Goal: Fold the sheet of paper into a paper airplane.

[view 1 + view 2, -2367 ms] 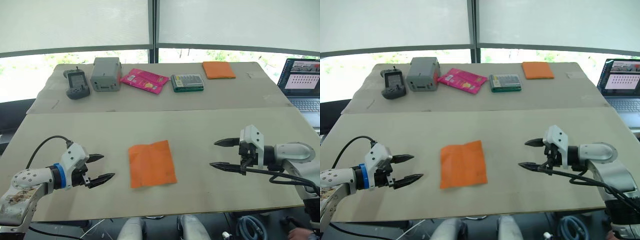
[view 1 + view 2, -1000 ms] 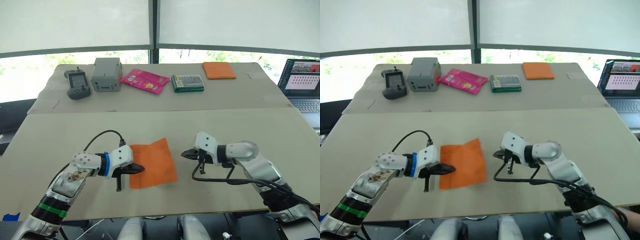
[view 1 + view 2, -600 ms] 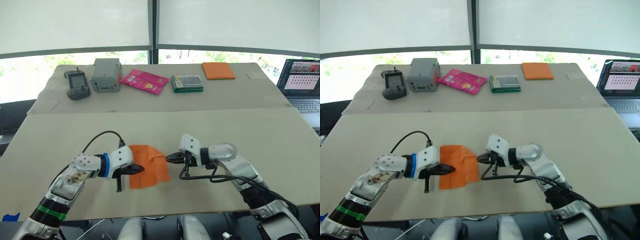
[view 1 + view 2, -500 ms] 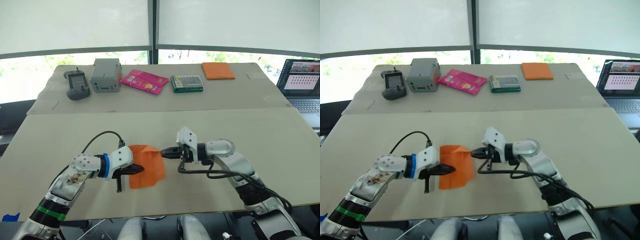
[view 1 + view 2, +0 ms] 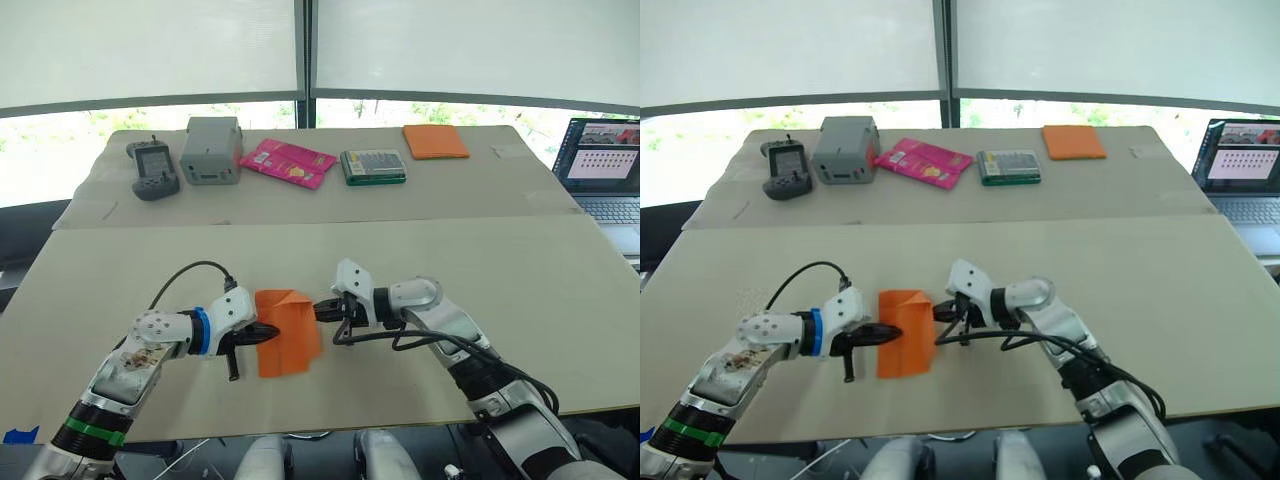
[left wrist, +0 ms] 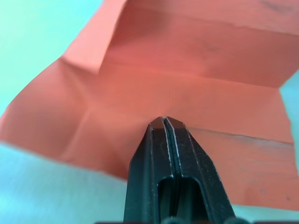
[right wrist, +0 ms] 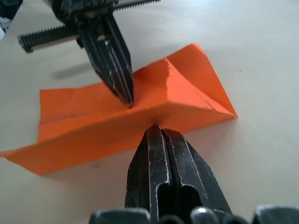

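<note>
**Both grippers on the orange sheet, near table**

Starting on your left: the left gripper (image 5: 262, 337) comes in low over the front table (image 5: 520, 270), its 2 black fingers pressed together with no gap. In the left wrist view the tips sit right on the sheet of paper (image 5: 288, 332), about mid-sheet, pinning it down rather than pinching an edge. A black cable (image 5: 190, 272) loops up off that arm.

The sheet itself lies on the near table, a bit left of centre, between the 2 grippers. It's partly folded over: the right part is lifted and doubled toward the left, with a folded corner at the far end, so you're looking at a narrow tall shape, not a flat square. Creases show across it in the left wrist view.

Then the right gripper (image 5: 320, 311) meets the sheet's right edge. Its fingers are closed tight too, tips touching the raised folded edge in the right wrist view; whether any paper is actually caught between them, you can't tell from here.

Back table, left to right: a handheld controller (image 5: 153, 167), a grey box (image 5: 210, 148), a pink packet (image 5: 288, 162), a green-edged case (image 5: 373, 165) and an orange pad (image 5: 434, 141). An open laptop (image 5: 603, 170) is at the far right edge.
</note>
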You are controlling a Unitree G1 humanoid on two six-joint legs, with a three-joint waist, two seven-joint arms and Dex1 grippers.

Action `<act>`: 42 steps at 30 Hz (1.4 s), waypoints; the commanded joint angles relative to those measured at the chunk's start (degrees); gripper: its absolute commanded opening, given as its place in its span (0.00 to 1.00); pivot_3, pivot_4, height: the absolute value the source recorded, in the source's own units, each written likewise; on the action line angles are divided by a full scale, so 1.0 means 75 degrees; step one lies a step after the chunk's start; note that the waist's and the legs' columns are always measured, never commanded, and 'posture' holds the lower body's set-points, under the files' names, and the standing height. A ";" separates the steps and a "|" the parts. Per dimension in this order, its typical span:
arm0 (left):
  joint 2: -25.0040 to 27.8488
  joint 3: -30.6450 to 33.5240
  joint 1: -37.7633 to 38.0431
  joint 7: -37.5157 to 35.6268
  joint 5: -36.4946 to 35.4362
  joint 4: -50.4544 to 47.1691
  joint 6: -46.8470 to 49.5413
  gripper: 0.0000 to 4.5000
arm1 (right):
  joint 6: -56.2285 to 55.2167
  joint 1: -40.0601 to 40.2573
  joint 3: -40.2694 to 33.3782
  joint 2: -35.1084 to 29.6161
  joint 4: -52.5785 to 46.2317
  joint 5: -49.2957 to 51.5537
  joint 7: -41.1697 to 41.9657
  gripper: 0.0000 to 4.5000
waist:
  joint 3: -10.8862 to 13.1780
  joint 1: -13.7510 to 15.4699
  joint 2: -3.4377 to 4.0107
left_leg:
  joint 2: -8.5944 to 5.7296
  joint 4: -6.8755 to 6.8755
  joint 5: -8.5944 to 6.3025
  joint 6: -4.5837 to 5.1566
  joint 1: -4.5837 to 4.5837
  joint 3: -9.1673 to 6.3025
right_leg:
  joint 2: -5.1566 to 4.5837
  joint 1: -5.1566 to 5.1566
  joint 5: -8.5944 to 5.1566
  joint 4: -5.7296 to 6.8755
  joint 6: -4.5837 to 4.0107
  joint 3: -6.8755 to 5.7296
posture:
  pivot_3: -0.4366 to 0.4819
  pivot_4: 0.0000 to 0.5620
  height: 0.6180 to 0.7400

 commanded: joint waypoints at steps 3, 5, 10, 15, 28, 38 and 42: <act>-0.0280 0.0168 -0.0027 0.0139 -0.0427 -0.0208 0.0450 0.00 | -0.0373 -0.0185 -0.0310 -0.0051 0.0056 0.0133 0.0186 0.00 | 0.0000 -0.0010 -0.0001 | -0.0001 0.0000 0.0000 0.0000 -0.0007 0.0000 | -0.0002 -0.0005 0.0000 -0.0003 0.0000 0.0000 | 0.48 0.27 1.00; -0.0413 0.0108 -0.0078 0.0177 -0.0491 -0.0227 0.0507 0.00 | -0.0394 -0.0229 -0.0318 0.0092 0.0070 0.0162 0.0149 0.00 | 0.0000 -0.0027 -0.0001 | -0.0001 -0.0001 0.0000 0.0000 -0.0018 0.0000 | 0.0001 -0.0021 0.0001 0.0001 -0.0001 0.0000 | 0.48 0.27 1.00; -0.0876 0.0137 -0.0513 0.0410 -0.0610 -0.0109 0.0716 0.00 | -0.0295 -0.0249 -0.0375 0.0333 -0.0056 0.0240 0.0114 0.00 | 0.0001 -0.0025 -0.0001 | -0.0001 0.0001 0.0000 -0.0001 -0.0035 0.0000 | 0.0001 -0.0038 0.0002 0.0009 -0.0003 0.0002 | 0.48 0.27 1.00; -0.1340 0.0714 -0.1076 0.0916 -0.1054 0.0039 0.1012 0.00 | -0.0344 -0.0175 -0.0306 0.0283 -0.0014 0.0113 0.0151 0.00 | 0.0001 0.0003 -0.0002 | -0.0016 0.0006 0.0001 -0.0001 -0.0039 -0.0003 | -0.0014 -0.0036 0.0004 0.0007 -0.0001 0.0000 | 0.48 0.27 1.00; -0.0902 0.0958 -0.0547 0.0970 -0.1427 -0.0386 0.1722 0.00 | -0.0383 -0.0389 -0.0295 0.0429 0.0153 0.0078 0.0075 0.00 | 0.0001 -0.0062 -0.0002 | -0.0010 -0.0002 0.0000 -0.0001 -0.0039 -0.0002 | -0.0007 -0.0045 0.0004 0.0006 -0.0001 0.0003 | 0.48 0.27 1.00; 0.0004 0.0864 0.0351 0.0683 -0.1113 -0.0607 0.1270 0.00 | -0.0420 -0.0608 -0.0262 0.0632 0.0319 0.0155 0.0126 0.00 | 0.0002 -0.0014 -0.0001 | -0.0007 -0.0005 0.0000 -0.0002 -0.0041 0.0002 | -0.0014 -0.0048 0.0003 0.0002 -0.0001 0.0002 | 0.48 0.27 1.00; -0.0122 0.0635 0.0539 0.0736 -0.1045 -0.0693 0.1178 0.00 | -0.0361 -0.0743 -0.0245 0.0903 0.0377 0.0194 0.0086 0.00 | 0.0002 -0.0021 -0.0001 | -0.0007 -0.0005 0.0000 -0.0002 -0.0042 0.0001 | -0.0013 -0.0048 0.0003 0.0003 -0.0002 0.0001 | 0.48 0.27 1.00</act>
